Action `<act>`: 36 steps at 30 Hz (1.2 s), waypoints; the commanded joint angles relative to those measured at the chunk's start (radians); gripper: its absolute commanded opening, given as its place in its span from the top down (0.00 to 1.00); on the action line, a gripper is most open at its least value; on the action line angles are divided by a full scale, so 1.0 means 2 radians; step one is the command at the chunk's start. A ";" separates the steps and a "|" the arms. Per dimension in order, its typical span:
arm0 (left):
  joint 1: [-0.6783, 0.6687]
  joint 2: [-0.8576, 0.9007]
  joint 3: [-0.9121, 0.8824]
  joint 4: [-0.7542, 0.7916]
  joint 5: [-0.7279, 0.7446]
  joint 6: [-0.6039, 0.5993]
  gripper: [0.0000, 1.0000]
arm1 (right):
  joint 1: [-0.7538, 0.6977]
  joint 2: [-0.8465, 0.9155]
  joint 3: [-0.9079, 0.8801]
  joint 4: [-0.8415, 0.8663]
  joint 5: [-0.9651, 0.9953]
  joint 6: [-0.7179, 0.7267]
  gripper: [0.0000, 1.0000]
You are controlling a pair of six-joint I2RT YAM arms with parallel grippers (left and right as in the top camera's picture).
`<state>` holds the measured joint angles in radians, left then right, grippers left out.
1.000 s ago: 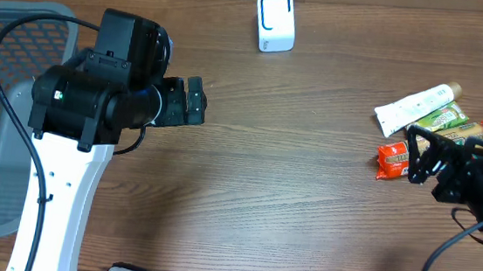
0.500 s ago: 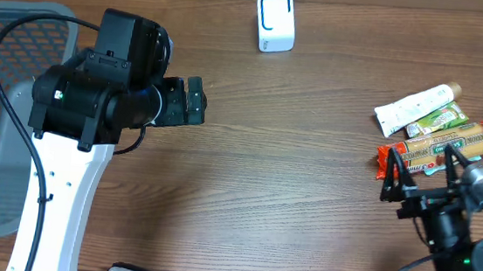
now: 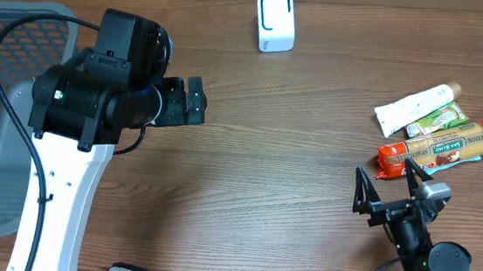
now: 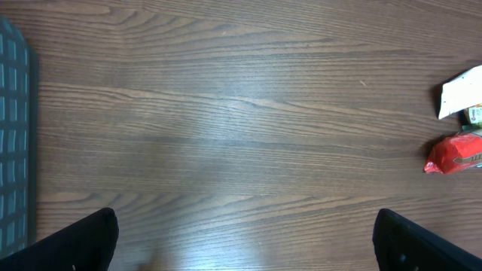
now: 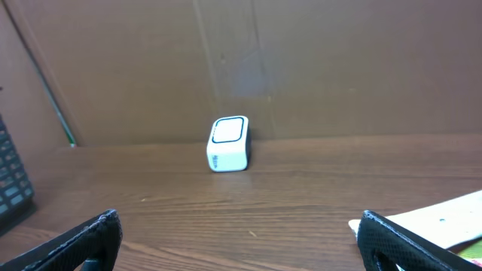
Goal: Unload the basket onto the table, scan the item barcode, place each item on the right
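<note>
Wooden table bears a grey mesh basket to the left of the left gripper, which hovers with jaws spread, holding nothing. The right gripper moves well above the table, fingers wide apart and unloaded, facing the white scanner. The red spaghetti packet lies just ahead to its right, beside a white tube.
</note>
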<state>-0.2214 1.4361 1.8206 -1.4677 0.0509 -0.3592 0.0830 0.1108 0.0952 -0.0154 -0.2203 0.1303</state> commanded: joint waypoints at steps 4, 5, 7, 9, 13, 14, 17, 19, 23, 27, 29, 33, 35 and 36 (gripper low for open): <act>-0.001 0.000 0.007 0.001 -0.001 0.011 0.00 | 0.017 -0.036 -0.033 0.003 0.005 0.000 0.00; -0.001 0.000 0.007 0.001 -0.001 0.011 0.00 | 0.020 -0.041 -0.038 0.003 0.005 0.000 0.00; -0.001 0.000 0.007 0.001 -0.001 0.011 0.00 | 0.023 -0.051 -0.044 -0.007 0.005 0.000 0.00; -0.001 0.000 0.007 0.001 -0.001 0.011 0.00 | 0.023 -0.054 -0.044 -0.025 0.005 0.000 0.00; -0.001 0.000 0.007 0.001 -0.001 0.011 0.00 | 0.023 -0.054 -0.044 -0.023 0.005 0.000 0.00; -0.001 0.000 0.007 0.001 -0.001 0.011 0.00 | 0.023 -0.054 -0.044 -0.023 0.005 0.000 0.00; -0.001 0.000 0.007 0.001 -0.001 0.011 0.00 | 0.023 -0.054 -0.044 -0.023 0.005 0.000 0.00; -0.001 0.000 0.007 0.001 -0.001 0.011 0.00 | 0.023 -0.054 -0.044 -0.023 0.005 0.000 0.00; -0.001 0.000 0.007 0.001 -0.001 0.011 0.00 | 0.023 -0.054 -0.044 -0.023 0.005 0.000 0.00; -0.001 0.000 0.007 0.001 -0.001 0.011 0.00 | 0.023 -0.054 -0.044 -0.023 0.005 0.000 0.00; -0.001 0.000 0.007 0.001 -0.001 0.011 0.00 | 0.023 -0.054 -0.044 -0.023 0.005 -0.001 0.00; -0.001 0.000 0.007 0.001 -0.001 0.011 0.00 | 0.023 -0.054 -0.044 -0.023 0.005 0.000 0.00; -0.001 0.000 0.007 0.001 -0.001 0.011 0.00 | 0.023 -0.054 -0.044 -0.023 0.005 0.000 0.00; -0.001 0.000 0.007 0.001 -0.001 0.011 0.00 | 0.023 -0.054 -0.044 -0.023 0.005 0.000 0.00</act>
<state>-0.2214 1.4361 1.8206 -1.4673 0.0509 -0.3592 0.1249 0.0154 0.0189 -0.0650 -0.2203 0.1303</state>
